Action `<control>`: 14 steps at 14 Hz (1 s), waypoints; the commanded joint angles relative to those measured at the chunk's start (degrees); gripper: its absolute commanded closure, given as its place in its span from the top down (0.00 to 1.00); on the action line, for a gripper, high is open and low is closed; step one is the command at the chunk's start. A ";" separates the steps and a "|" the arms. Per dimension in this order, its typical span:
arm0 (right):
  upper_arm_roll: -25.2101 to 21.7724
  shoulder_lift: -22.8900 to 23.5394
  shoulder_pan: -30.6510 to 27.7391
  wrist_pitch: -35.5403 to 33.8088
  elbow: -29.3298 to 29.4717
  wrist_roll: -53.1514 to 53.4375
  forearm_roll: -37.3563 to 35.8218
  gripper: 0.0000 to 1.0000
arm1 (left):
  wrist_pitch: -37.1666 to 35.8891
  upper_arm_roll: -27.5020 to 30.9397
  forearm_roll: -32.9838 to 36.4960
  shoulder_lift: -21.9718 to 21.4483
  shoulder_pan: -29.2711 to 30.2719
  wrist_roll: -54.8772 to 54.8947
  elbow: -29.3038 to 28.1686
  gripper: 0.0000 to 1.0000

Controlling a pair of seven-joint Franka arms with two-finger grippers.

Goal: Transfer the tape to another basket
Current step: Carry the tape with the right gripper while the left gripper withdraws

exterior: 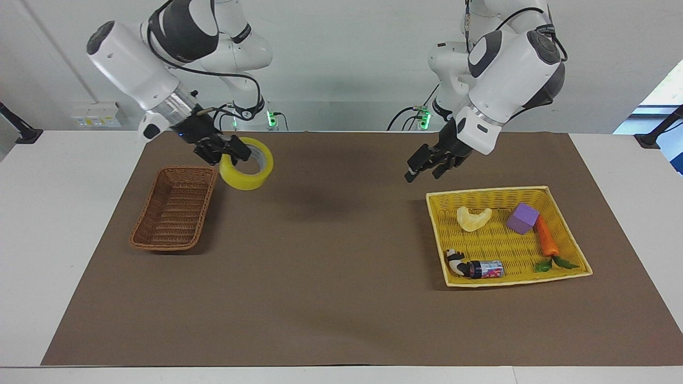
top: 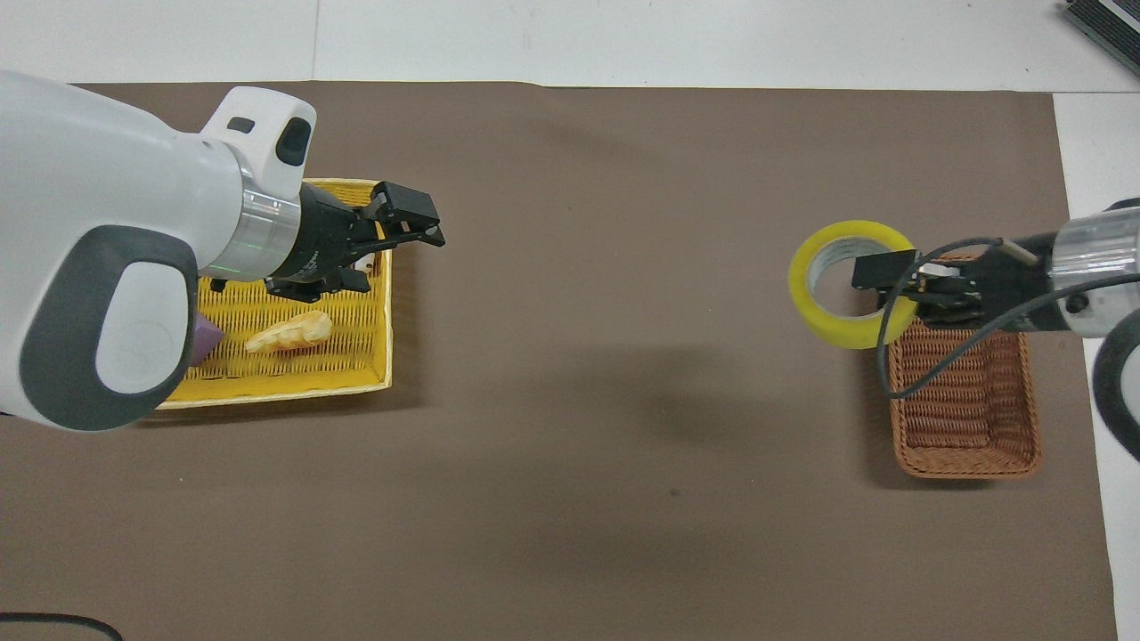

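One roll of tape [exterior: 246, 170] hangs pinched by its wall in the right gripper [exterior: 224, 151], just off the brown basket's [exterior: 174, 209] corner. Carry it over the middle, lower, then release. Left gripper [exterior: 427, 163] draws back, gaping, empty.

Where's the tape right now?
The tape is in the air, held by the right gripper at the right arm's end of the table, over the mat beside the brown wicker basket, not in it.
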 commanded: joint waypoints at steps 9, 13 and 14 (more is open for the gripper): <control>0.80 11.27 -13.91 5.09 -2.28 -19.73 -0.62 0.00 | -13.43 -0.49 15.90 -2.74 12.53 25.50 1.07 1.00; 0.63 9.87 -14.61 4.57 -4.92 -21.75 -4.82 0.00 | -17.74 0.29 19.61 -3.27 13.14 31.11 2.30 1.00; 0.63 9.25 -14.70 4.57 -5.88 -22.36 -6.49 0.00 | -18.00 0.65 19.61 -4.40 14.10 32.78 2.30 1.00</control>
